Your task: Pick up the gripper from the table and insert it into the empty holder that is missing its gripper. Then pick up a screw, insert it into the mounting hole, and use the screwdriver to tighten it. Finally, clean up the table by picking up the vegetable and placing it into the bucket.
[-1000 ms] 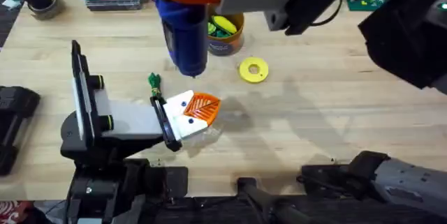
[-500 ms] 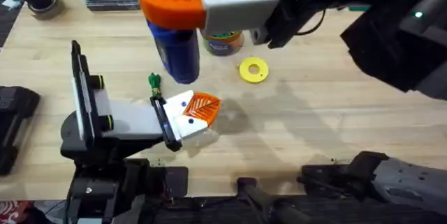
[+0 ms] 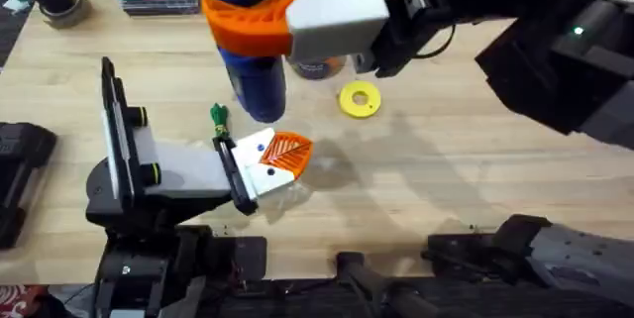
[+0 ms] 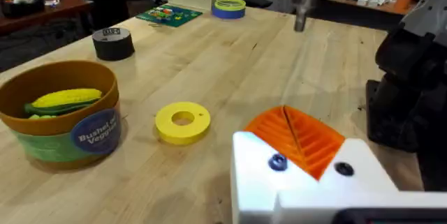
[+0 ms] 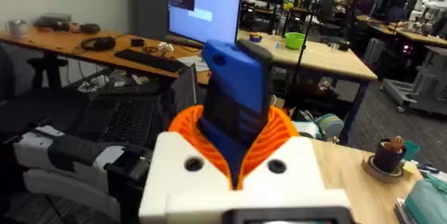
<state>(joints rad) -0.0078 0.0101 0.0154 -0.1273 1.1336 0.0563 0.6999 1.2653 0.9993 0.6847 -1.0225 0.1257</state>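
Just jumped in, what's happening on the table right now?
The right gripper holds the blue screwdriver upright, above the table near the bucket. The bucket has a yellow vegetable inside. The left gripper rests low on the table, orange pad fitted. A yellow disc lies nearby.

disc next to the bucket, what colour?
Yellow disc, with a centre hole; clearest in the left wrist view.

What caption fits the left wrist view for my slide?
Left claw low over the table, beside a yellow disc and the bucket holding a yellow vegetable; black tape roll behind.
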